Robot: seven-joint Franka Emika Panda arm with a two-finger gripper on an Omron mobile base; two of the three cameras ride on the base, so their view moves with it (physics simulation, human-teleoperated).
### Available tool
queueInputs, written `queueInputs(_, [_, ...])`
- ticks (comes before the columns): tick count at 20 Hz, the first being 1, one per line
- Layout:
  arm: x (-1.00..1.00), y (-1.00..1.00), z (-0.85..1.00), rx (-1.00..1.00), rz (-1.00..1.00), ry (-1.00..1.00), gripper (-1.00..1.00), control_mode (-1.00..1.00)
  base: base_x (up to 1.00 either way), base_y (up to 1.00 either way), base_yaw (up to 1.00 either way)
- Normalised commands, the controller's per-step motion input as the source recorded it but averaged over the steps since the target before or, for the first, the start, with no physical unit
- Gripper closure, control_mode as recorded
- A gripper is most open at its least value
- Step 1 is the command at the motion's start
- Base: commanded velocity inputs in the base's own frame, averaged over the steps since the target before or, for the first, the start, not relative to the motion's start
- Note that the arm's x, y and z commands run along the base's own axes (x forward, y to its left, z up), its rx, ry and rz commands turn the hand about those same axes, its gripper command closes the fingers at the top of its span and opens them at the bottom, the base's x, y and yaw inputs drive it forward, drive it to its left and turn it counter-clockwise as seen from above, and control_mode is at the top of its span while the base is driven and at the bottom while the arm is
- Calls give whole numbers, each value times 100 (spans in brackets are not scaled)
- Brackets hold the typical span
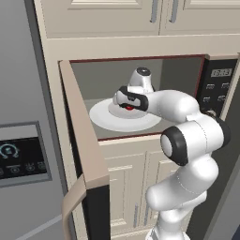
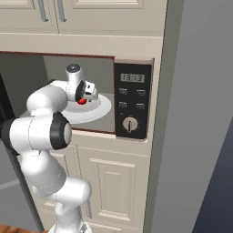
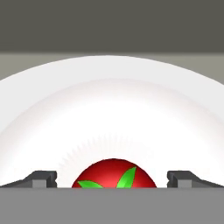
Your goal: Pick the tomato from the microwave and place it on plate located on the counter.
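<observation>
Grey microwave (image 2: 98, 73) cavity ahead, door swung open. I see end effector (image 3: 112, 180) inside, jaws spread wide, straddling tomato (image 3: 113, 175) at six o'clock in hand view. Tomato sits on white turntable dish (image 1: 105, 119).

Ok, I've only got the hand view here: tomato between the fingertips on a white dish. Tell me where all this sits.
Observer: The tomato lies on the white turntable dish inside the microwave cavity, under the pincer.
Operator: Confirm the door.
Observer: The door is swung wide open to the left of the cavity.
Operator: Give me the pincer's pose.
Observer: It points down over the dish from above, and the arm reaches in through the opening.
Operator: Report the control panel.
Observer: It stands to the right of the cavity, with a lit display and a knob.
</observation>
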Motion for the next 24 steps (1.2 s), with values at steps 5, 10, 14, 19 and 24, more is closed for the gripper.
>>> queueInputs(5, [0,0,-16,0,0,0,100,-100,0,0,0])
queueInputs(10, [0,0,0,0,0,0,100,-100,0,0,0])
queueInputs(14, [0,0,0,0,0,0,100,-100,0,0,0])
queueInputs(19, [-25,0,0,0,0,-4,100,-100,0,0,0])
queueInputs(24, [-67,-6,0,0,0,-17,100,-100,0,0,0])
